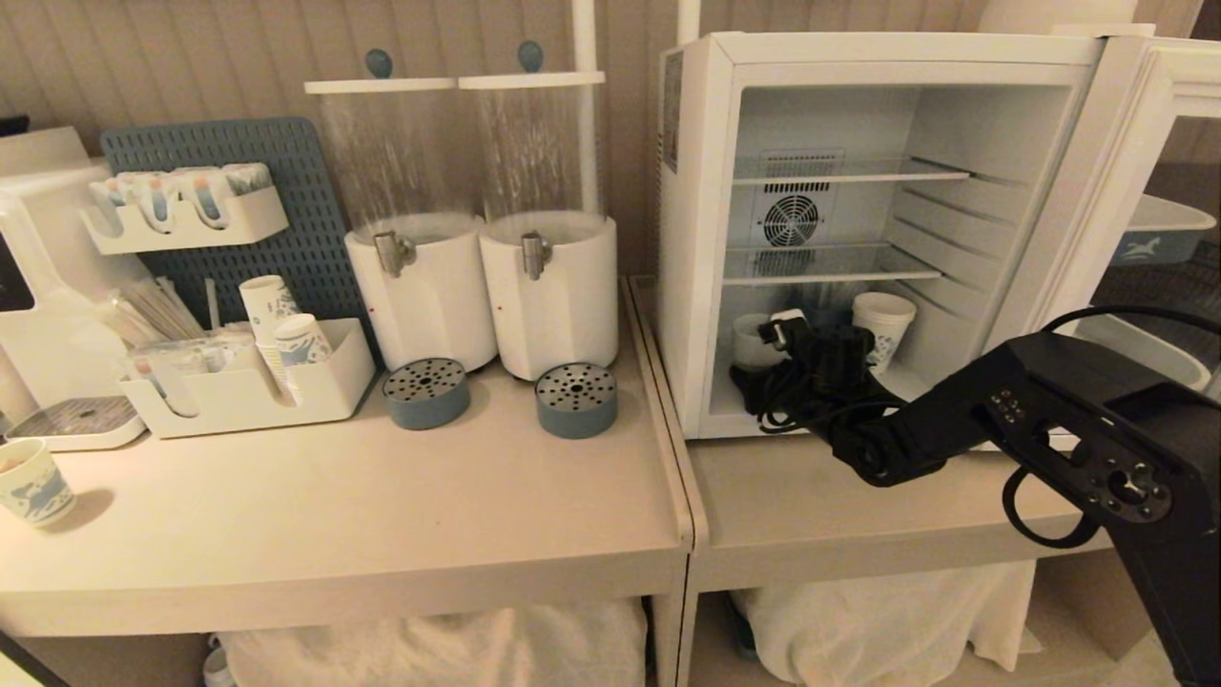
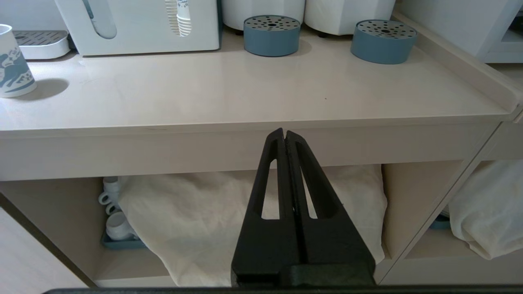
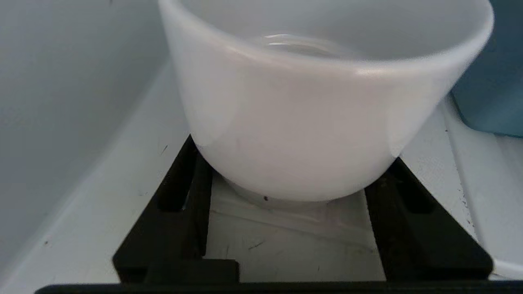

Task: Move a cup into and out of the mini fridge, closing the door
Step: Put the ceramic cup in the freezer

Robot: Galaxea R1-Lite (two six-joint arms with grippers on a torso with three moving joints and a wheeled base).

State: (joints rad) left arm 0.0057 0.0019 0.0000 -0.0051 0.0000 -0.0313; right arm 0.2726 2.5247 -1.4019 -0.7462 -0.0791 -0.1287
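Inside white boxy mini fridge (image 1: 696, 239): right gripper (image 3: 294, 192) fingers (image 3: 184, 192) spread wide, flanking squat white handleless cup (image 3: 302, 122); grip unconfirmed; left gripper (image 2: 284, 136) fully closed, empty.

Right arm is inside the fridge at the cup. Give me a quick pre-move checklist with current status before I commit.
1. Door swung open, clear of the arm: ok.
2. Right end effector straddles the cup, one finger on each side of its lower body: ok.
3. Fingers pressed firmly on the cup: cannot tell.
4. Cup upright on the mini fridge floor: ok.
5. Paper cup stands close beside the arm's wrist; clearance for withdrawal: cannot tell.
6. Left end effector shut, empty, parked before the table edge: ok.
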